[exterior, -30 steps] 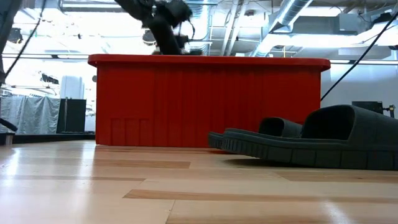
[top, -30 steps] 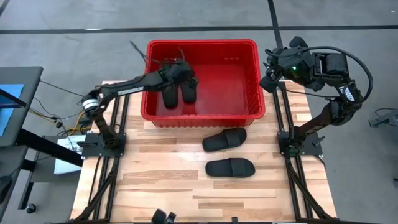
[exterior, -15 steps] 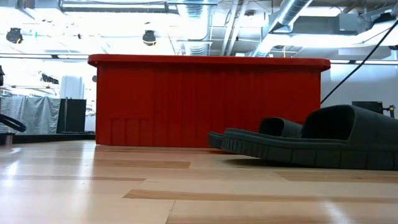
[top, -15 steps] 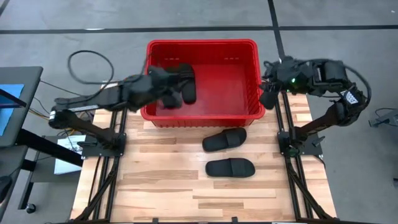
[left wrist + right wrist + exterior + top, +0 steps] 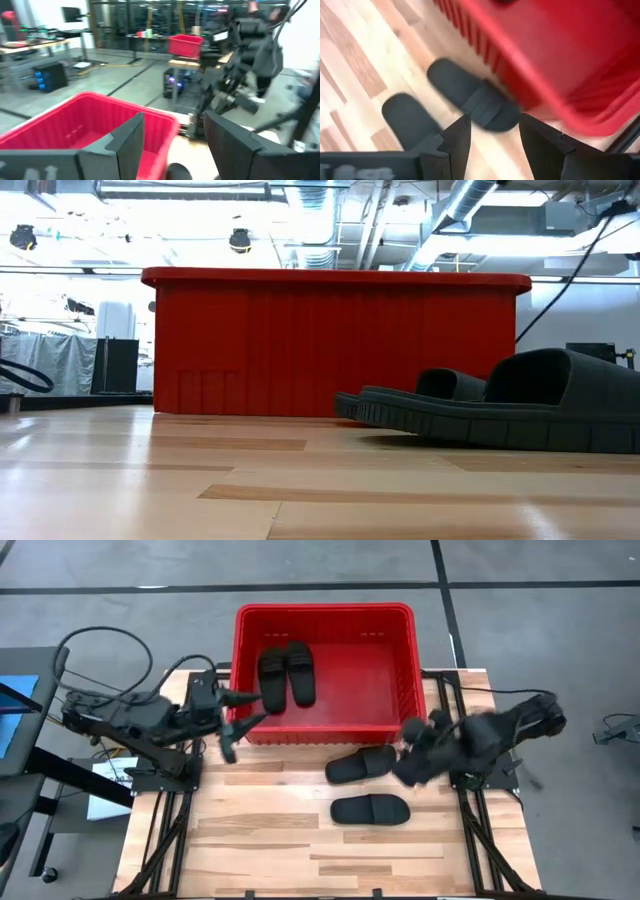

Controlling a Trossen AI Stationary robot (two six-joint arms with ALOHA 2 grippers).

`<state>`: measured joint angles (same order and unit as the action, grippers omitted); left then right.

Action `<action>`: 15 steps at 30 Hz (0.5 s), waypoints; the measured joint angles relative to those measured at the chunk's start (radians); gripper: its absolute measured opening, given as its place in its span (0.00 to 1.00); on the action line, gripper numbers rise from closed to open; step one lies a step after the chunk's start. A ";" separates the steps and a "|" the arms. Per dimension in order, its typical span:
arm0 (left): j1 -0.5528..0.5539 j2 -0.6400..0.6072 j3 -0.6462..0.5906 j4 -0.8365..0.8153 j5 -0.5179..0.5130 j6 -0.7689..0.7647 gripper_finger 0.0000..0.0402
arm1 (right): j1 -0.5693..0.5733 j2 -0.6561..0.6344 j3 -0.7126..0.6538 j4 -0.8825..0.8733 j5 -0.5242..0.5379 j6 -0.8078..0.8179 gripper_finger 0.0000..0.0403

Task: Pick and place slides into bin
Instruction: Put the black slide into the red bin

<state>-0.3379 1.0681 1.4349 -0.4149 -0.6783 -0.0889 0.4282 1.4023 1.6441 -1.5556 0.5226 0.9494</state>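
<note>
On the wooden table, a red bin with rolled rim and ribbed walls stands at the far edge. Two matte black slides lie side by side inside it, at its left: one and the other, strap up. Two more rest on the table just in front of the bin: the nearer-bin slide angled, the front slide lying crosswise. Left gripper, fingers spread and empty, hangs by the bin's left front corner. Right gripper, fingers parted and empty, hovers beside the angled slide's right end.
</note>
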 joint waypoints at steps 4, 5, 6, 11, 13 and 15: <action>-0.073 -0.026 0.000 -0.019 0.001 -0.002 0.49 | 0.095 0.109 -0.031 -0.001 0.014 0.255 0.40; -0.089 -0.031 0.000 -0.020 0.000 -0.001 0.49 | 0.113 0.136 -0.032 -0.006 0.018 0.322 0.40; -0.104 -0.036 0.000 -0.022 0.000 0.001 0.49 | 0.132 0.165 -0.032 -0.010 0.019 0.382 0.40; -0.162 -0.044 0.000 -0.024 0.001 0.025 0.49 | 0.193 0.283 -0.033 -0.015 -0.020 0.623 0.40; -0.181 -0.044 0.000 -0.026 0.001 0.035 0.49 | 0.203 0.315 -0.033 -0.015 -0.068 0.676 0.40; -0.200 -0.044 0.000 -0.032 0.001 0.040 0.49 | 0.210 0.342 -0.033 -0.015 -0.116 0.724 0.40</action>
<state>-0.5382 1.0243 1.4349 -0.4466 -0.6773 -0.0490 0.6379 1.7444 1.6115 -1.5711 0.4068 1.6732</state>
